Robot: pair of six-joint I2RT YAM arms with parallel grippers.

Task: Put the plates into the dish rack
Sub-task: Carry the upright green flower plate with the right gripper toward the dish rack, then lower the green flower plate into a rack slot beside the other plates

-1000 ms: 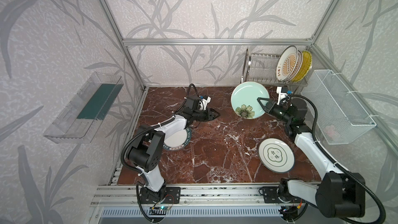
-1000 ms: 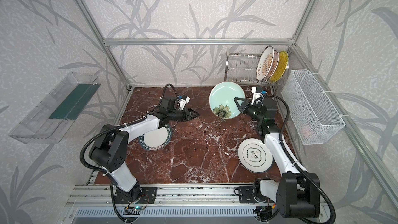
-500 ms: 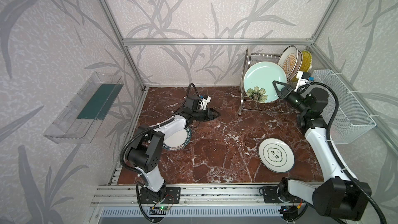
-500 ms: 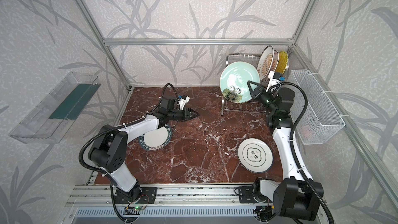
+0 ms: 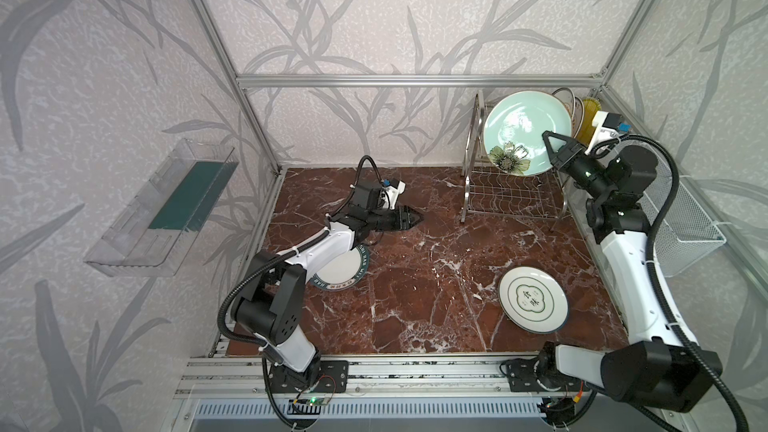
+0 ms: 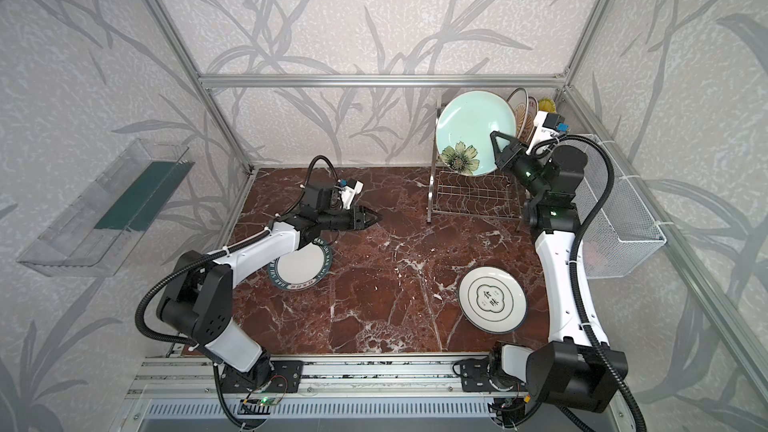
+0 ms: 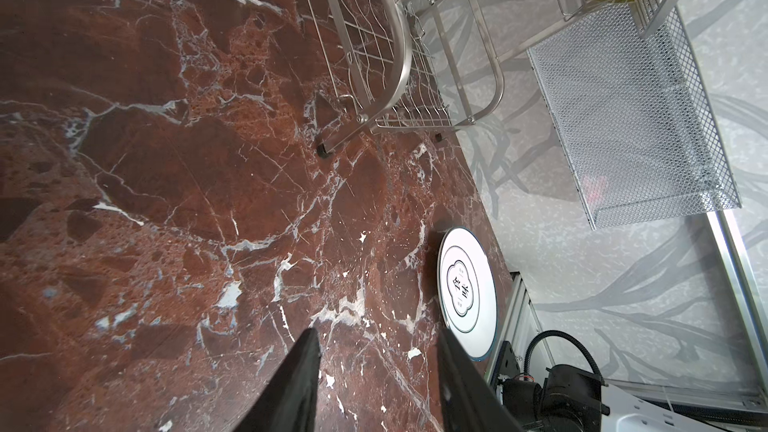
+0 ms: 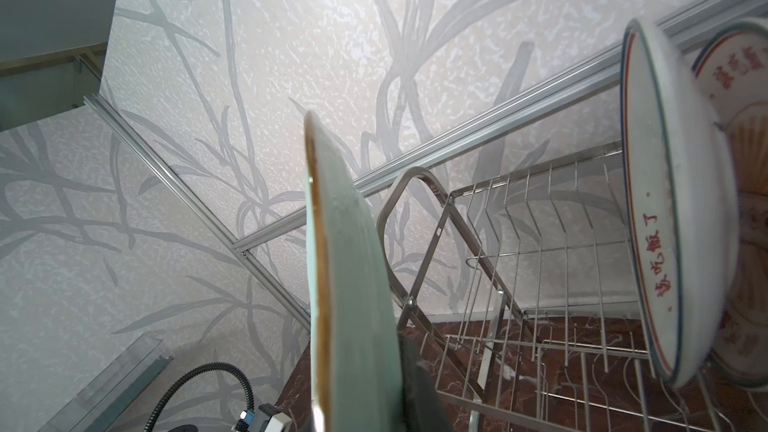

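My right gripper (image 5: 550,147) is shut on the rim of the pale green flower plate (image 5: 528,132), holding it upright over the upper tier of the dish rack (image 5: 507,197). In the right wrist view the green plate (image 8: 349,284) shows edge-on, left of the rack's prongs (image 8: 519,243) and a racked white plate (image 8: 656,243). White sunburst (image 5: 567,101) and yellow (image 5: 590,118) plates stand at the rack's right end. A cloud-emblem plate (image 5: 533,299) and a teal-rimmed plate (image 5: 345,272) lie flat on the table. My left gripper (image 5: 415,220) hovers open and empty.
A white mesh basket (image 5: 681,218) hangs on the right wall beside my right arm. A clear plastic tray (image 5: 166,209) is fixed to the left wall. My left forearm covers part of the teal-rimmed plate. Aluminium frame posts edge the marble table (image 5: 415,284).
My right gripper has carried the green plate up and back to the right, from over the table to above the rack. The left arm has moved up slightly.
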